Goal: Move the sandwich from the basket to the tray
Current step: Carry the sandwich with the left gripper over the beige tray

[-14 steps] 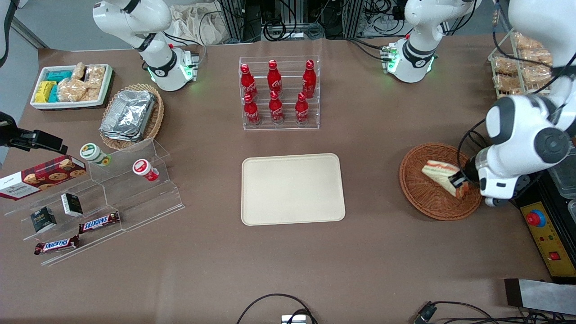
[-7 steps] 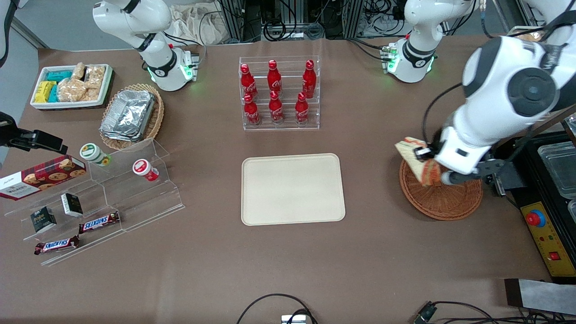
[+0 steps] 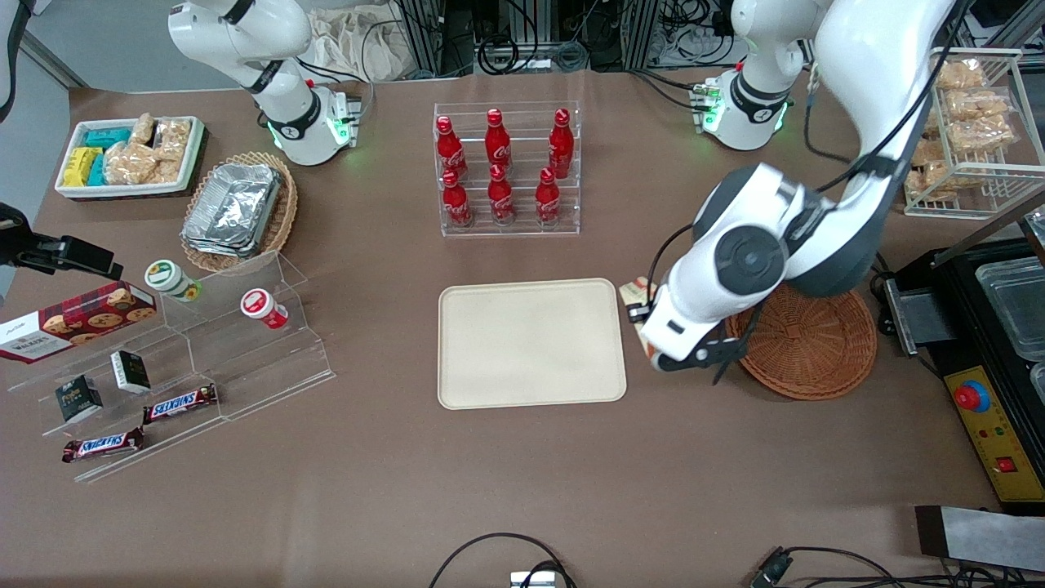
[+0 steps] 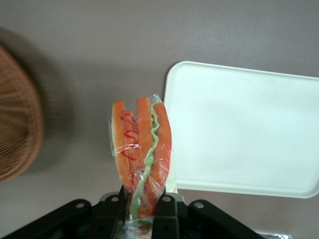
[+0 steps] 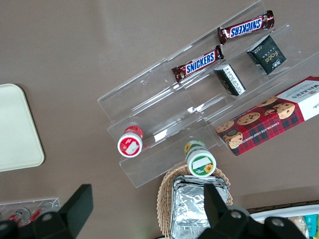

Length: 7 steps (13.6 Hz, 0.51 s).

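My gripper [image 3: 645, 327] is shut on the wrapped sandwich [image 4: 141, 152] and holds it in the air over the bare table, between the reddish-brown wicker basket [image 3: 804, 343] and the beige tray [image 3: 531, 343]. In the front view only a corner of the sandwich [image 3: 635, 292] shows beside the arm, just off the tray's edge. The wrist view shows the sandwich's orange and green layers standing up from the fingers [image 4: 166, 211], with the tray [image 4: 244, 129] and the basket [image 4: 17, 114] on either side. The basket holds nothing.
A clear rack of red soda bottles [image 3: 506, 167] stands farther from the front camera than the tray. A clear stepped stand with snacks [image 3: 171, 359] lies toward the parked arm's end. A black box with a red button [image 3: 980, 392] sits beside the basket.
My gripper lifted the sandwich out of the basket and carried it toward the tray. The basket now holds nothing.
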### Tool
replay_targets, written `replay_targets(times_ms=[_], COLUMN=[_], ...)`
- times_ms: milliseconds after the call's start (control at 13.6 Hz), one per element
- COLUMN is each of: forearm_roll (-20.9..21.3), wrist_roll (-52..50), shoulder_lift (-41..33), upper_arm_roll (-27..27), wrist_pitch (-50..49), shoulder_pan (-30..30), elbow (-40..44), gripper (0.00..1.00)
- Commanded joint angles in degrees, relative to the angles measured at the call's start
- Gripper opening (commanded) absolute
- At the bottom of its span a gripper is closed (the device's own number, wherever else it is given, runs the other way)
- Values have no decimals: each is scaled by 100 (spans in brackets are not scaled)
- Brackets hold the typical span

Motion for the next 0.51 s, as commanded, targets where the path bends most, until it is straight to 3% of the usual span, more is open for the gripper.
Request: replay_targets(times_ms=[0, 73, 440], forearm_roll=[392, 586, 702], wrist_roll=[-8, 1, -78], shoulder_lift=[729, 888, 1364], upper_arm_roll=[-21, -21, 5], wrist_pitch=[177, 169, 204], shoulder_pan=[-265, -449, -838], elbow=[310, 301, 301], gripper=[0, 0, 0])
